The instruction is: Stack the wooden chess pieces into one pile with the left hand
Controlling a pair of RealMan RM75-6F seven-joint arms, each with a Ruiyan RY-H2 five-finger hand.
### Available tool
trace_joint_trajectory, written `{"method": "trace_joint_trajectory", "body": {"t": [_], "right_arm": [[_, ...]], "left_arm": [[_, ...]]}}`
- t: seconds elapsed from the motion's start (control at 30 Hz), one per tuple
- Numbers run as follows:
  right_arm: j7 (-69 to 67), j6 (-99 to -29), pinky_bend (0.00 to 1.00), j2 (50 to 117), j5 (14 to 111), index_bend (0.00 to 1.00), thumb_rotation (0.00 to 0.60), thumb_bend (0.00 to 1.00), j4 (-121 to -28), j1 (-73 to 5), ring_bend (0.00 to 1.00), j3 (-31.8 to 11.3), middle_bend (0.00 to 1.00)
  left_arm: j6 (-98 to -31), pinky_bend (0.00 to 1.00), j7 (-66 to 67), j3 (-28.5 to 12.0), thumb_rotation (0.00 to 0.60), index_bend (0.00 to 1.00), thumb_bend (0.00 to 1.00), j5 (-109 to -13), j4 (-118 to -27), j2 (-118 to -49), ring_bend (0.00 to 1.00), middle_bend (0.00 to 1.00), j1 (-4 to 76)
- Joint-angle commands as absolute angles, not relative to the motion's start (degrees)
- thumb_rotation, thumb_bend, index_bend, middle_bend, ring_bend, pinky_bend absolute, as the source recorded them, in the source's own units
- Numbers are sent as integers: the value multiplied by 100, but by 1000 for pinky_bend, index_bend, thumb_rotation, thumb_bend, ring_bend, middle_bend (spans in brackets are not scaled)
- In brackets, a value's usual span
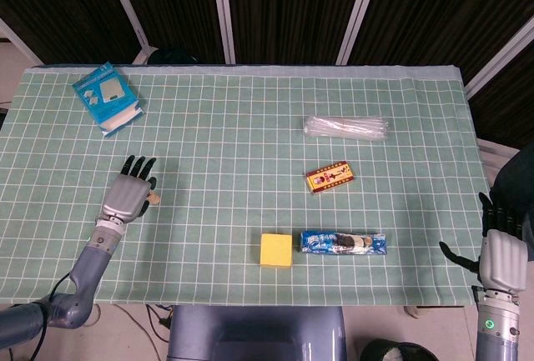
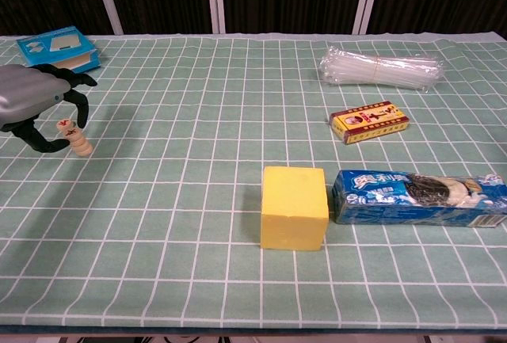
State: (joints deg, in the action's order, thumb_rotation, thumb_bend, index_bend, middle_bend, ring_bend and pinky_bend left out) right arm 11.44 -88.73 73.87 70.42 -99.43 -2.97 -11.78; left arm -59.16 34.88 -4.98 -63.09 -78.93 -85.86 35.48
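Our left hand (image 2: 30, 104) hangs low over the near-left part of the green checked cloth (image 2: 198, 184), its dark fingers (image 2: 77, 107) curled downward like a cage around the little pile of wooden chess pieces (image 2: 77, 139). In the chest view the fingers stand apart with the pile in the gap between them; whether any fingertip actually touches the wood we cannot tell, but nothing looks pinched, so we judge the hand to be holding nothing. The pile stands upright, its long axis vertical, the top disc marked in red, and it sits just beside and below the fingertips, toward the table's middle from the palm. In the head view the same hand (image 1: 130, 192) covers most of the pile (image 1: 153, 199), which peeks out at its right edge. Our right hand (image 1: 501, 254) waits well apart, off the table's near right corner, fingers spread and empty, so the left is plainly the nearer. We see no loose pieces elsewhere, so the stacking looks done or nearly so, and any move away calls for lifting straight up, lest a finger topple the column.
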Motion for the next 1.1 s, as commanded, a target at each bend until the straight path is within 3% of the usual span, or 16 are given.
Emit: {"method": "trace_joint_trajectory", "body": {"t": [0.03,0.67,1.1], "right_arm": [[1144,-8872,0,7387,7039,22,600,233,-9944,-297,1,-1179,12],[1141,-8891,0,7395,7041,22,600,232,-9945,-289,1,-1181,12],[1197,-8907,0,7418,6997,23,600,233,-9964,-288,1,-1198,12]], "left_arm": [[-5919,11,3504,-492,600,426,327,-6307,-7903,-8588,0,47,3553],[-6244,4,2994,-464,600,310,311,-6471,-7994,-8176,0,43,3258],[-5473,0,2684,-818,600,308,274,-5949,-7122,-8241,0,42,3595]]}}
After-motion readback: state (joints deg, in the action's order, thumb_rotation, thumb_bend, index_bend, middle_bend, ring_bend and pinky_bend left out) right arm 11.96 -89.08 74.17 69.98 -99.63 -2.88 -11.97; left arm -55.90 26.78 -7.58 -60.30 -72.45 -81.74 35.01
